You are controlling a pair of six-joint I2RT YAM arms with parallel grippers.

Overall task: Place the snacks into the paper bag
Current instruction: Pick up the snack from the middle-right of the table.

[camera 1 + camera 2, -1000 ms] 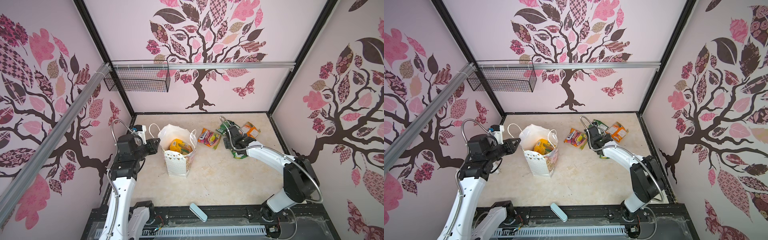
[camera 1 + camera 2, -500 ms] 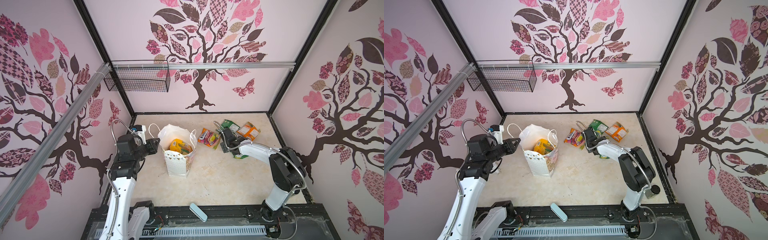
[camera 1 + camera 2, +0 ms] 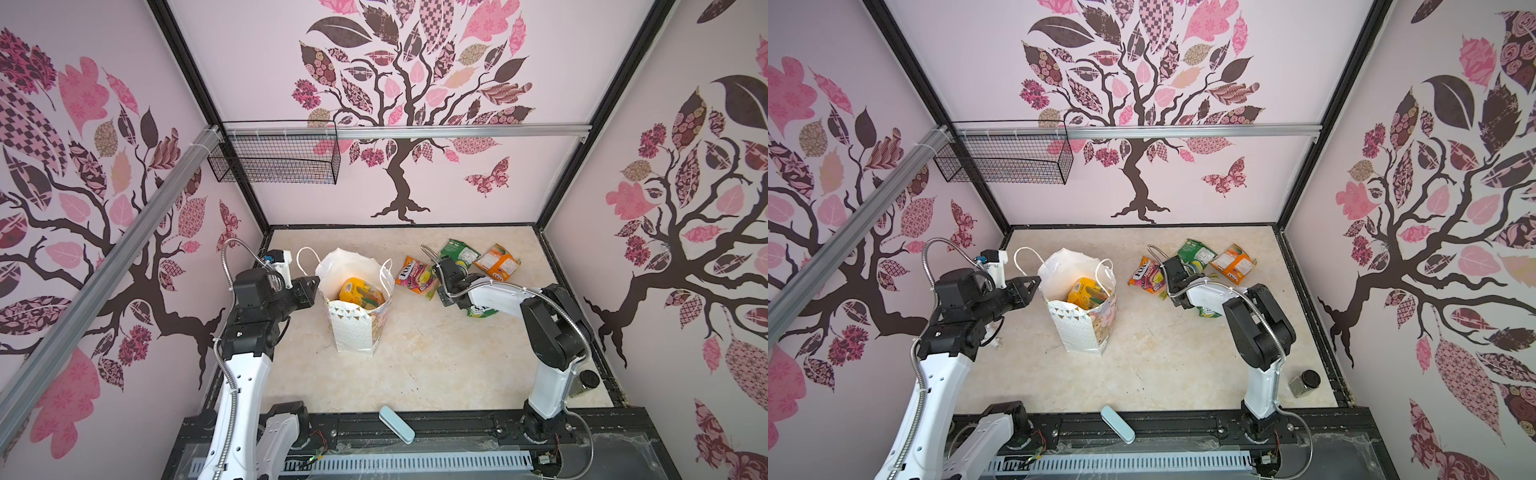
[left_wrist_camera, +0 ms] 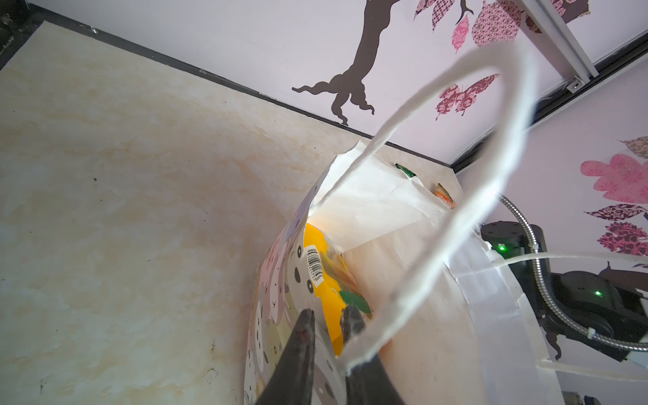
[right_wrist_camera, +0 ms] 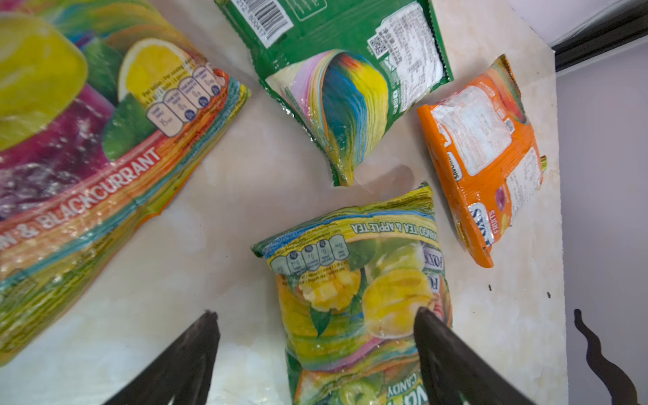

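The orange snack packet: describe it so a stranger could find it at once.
From the white paper bag standing on the table, look across to the loose packets near the back wall. The orange packet lies farthest from the bag, just past a green packet; it alone is plain orange, white label panel up.

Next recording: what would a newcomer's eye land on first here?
The upright white paper bag near the left arm, a yellow packet inside, its rim pinched by the left end effector. Toward the right arm, the right end effector hangs open over a bright mango-tea packet, with a green packet and an orange packet lying nearby.
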